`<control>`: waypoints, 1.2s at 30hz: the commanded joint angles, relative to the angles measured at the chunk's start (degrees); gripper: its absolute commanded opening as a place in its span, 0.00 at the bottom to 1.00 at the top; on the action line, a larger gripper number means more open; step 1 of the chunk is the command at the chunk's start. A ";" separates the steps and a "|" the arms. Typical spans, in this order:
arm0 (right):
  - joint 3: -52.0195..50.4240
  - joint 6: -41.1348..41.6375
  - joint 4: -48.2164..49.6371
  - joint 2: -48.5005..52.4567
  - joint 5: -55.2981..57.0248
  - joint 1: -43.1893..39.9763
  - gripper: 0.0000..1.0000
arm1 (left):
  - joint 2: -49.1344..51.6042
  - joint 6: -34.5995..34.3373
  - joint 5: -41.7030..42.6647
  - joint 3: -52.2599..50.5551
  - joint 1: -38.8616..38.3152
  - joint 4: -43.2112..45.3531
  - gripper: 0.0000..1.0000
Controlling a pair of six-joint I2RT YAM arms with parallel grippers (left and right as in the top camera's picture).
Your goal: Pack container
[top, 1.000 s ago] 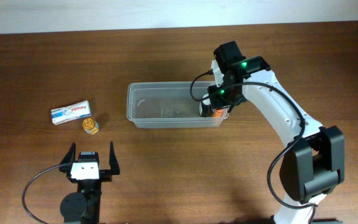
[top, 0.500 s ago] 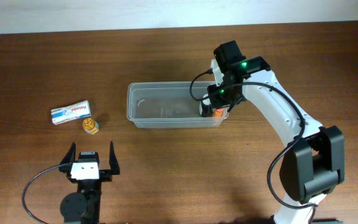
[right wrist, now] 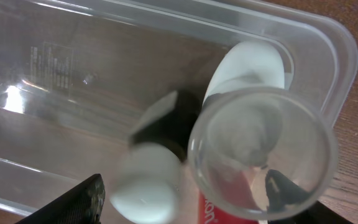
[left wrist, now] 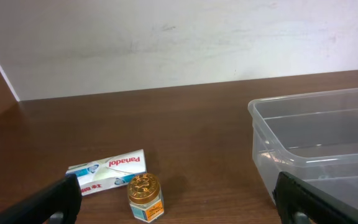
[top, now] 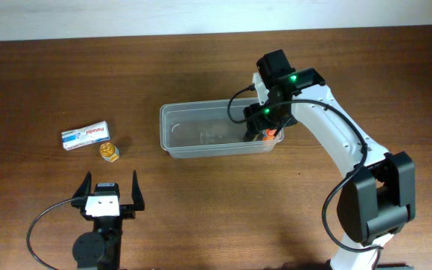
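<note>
The container (top: 193,129) is a clear plastic tub in mid-table, also visible in the left wrist view (left wrist: 316,143) and the right wrist view (right wrist: 73,74). My right gripper (top: 260,129) reaches down into its right end and is open, its fingers (right wrist: 73,202) wide apart. Between and below them are small bottles: a blurred white cap (right wrist: 145,186), a clear-capped bottle (right wrist: 260,149) with a red label (right wrist: 213,211), and a white one (right wrist: 247,65) behind. My left gripper (top: 111,195) stands open and empty near the front left.
A white and blue Panadol box (top: 86,135) (left wrist: 107,171) and a small jar with a gold lid (top: 109,151) (left wrist: 145,196) lie on the wood table left of the container, just ahead of the left gripper (left wrist: 182,202).
My right gripper has opened from a narrow grip inside the container. The container has slid slightly to the right. The left arm has not moved.
</note>
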 commanded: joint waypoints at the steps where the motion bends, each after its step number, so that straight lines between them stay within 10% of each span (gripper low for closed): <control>1: 0.72 0.15 -0.22 0.09 0.98 0.22 0.75 | -0.46 0.92 0.07 -0.15 -0.22 -0.28 0.99; 17: 10.67 -0.26 -6.64 0.09 1.70 0.22 0.76 | -0.46 0.92 0.07 -0.15 -0.22 -0.28 0.99; 25: 24.74 0.48 -18.91 0.09 2.10 -0.94 0.92 | -0.46 0.92 0.07 -0.15 -0.22 -0.28 0.99; 36: 38.05 14.36 -31.21 0.11 6.80 -19.93 0.98 | -0.46 0.92 0.07 -0.15 -0.22 -0.28 0.99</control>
